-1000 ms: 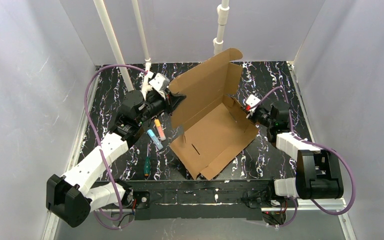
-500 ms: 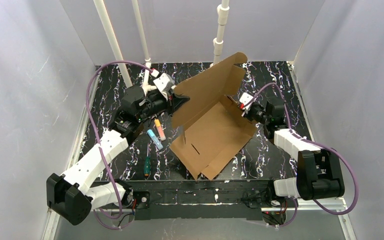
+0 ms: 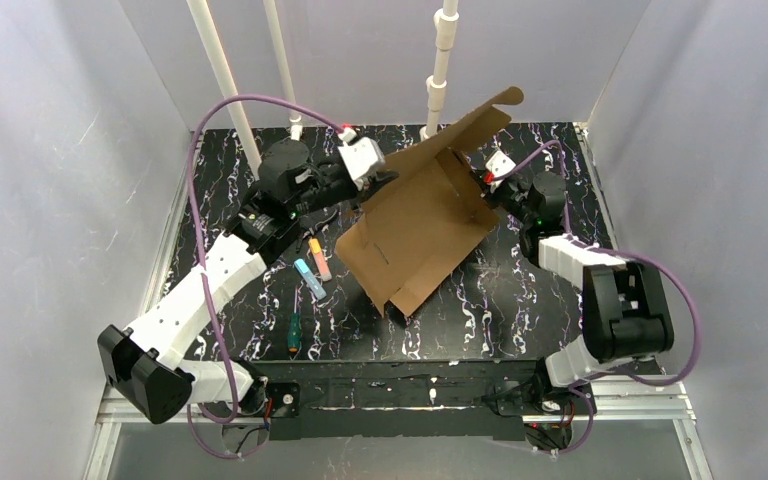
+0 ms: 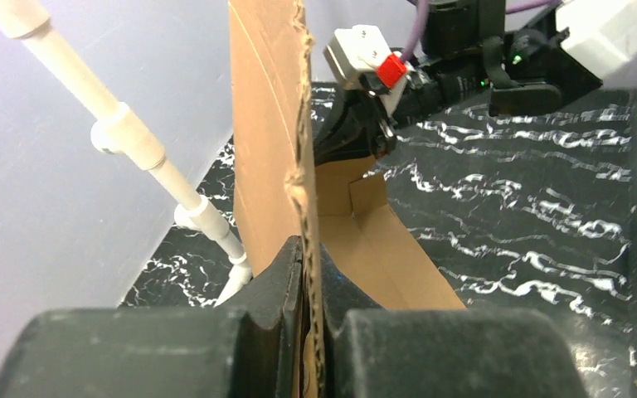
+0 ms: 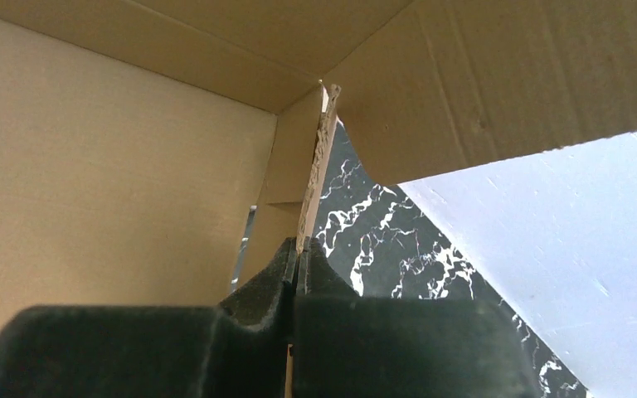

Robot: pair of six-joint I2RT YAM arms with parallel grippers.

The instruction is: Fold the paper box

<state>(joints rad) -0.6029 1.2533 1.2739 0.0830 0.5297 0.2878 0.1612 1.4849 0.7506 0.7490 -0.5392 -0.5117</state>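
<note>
The left tool point(image 4: 305, 249) is pinched onto a raised panel edge of the paper box point(image 3: 422, 215), and the right tool point(image 5: 299, 253) is clamped on a side flap opposite. The box is held tilted between them, its low corner apparently on the table point(image 3: 520, 300). This is probably so the walls can be turned up along their creases.

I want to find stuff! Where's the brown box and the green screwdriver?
paper box point(image 3: 415, 232): top view, on its big flat panel.
green screwdriver point(image 3: 293, 327): top view, on its green handle.
</note>
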